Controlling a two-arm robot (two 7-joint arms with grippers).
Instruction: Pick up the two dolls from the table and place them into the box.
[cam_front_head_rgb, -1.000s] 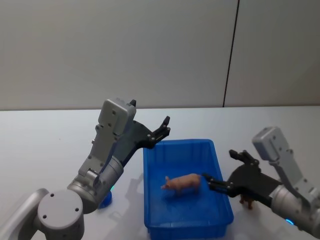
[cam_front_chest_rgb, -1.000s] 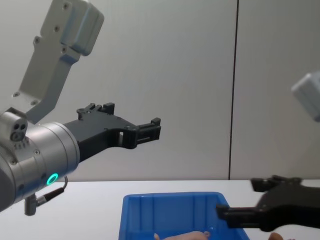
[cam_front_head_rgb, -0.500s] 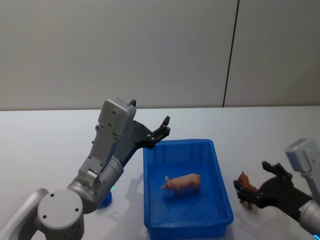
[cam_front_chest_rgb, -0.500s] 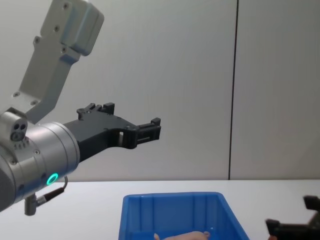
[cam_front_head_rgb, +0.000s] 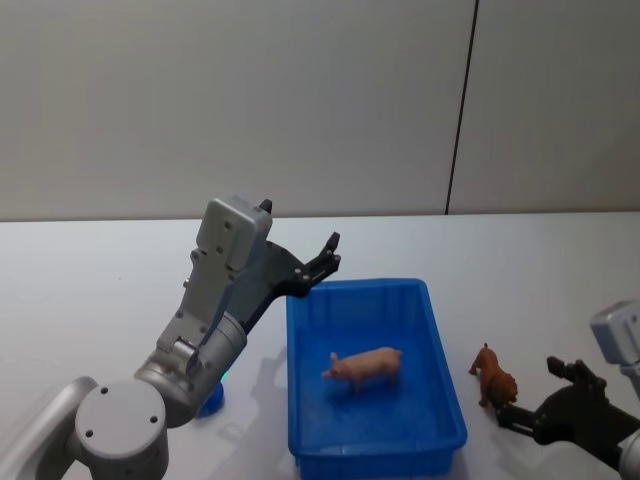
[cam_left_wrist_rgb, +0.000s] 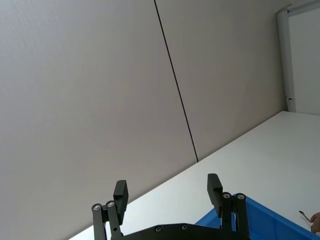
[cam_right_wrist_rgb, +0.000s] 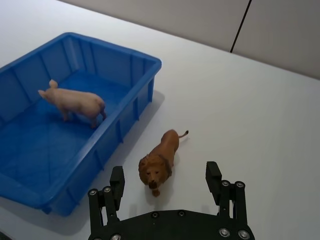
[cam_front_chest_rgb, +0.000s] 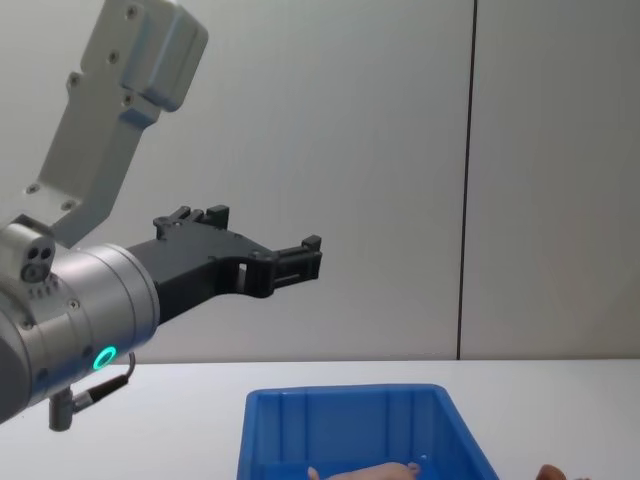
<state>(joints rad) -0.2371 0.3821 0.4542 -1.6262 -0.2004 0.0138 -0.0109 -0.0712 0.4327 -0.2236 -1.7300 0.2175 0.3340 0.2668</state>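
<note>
One doll, a pale pink pig (cam_front_head_rgb: 365, 367) (cam_right_wrist_rgb: 75, 102), stands inside the blue box (cam_front_head_rgb: 355, 288) (cam_right_wrist_rgb: 122, 50). The other doll, a brown lion (cam_front_head_rgb: 494, 377) (cam_right_wrist_rgb: 160, 160), stands on the white table (cam_right_wrist_rgb: 250, 110) just right of the box. My right gripper (cam_front_head_rgb: 528, 388) (cam_right_wrist_rgb: 165, 172) is low at the front right, just right of the lion. It is open and holds nothing. My left gripper (cam_front_head_rgb: 325, 258) (cam_front_chest_rgb: 300, 258) (cam_left_wrist_rgb: 168, 185) is open in the air above the box's far left corner.
A small blue object (cam_front_head_rgb: 210, 400) lies on the table under my left arm. A grey wall with a dark vertical seam (cam_front_head_rgb: 460, 110) stands behind the table. Bare tabletop extends to the right of and behind the lion.
My right gripper has pulled back from over the box, to the right and toward the front, and now sits just right of the lion. The left arm and the pig have not moved.
</note>
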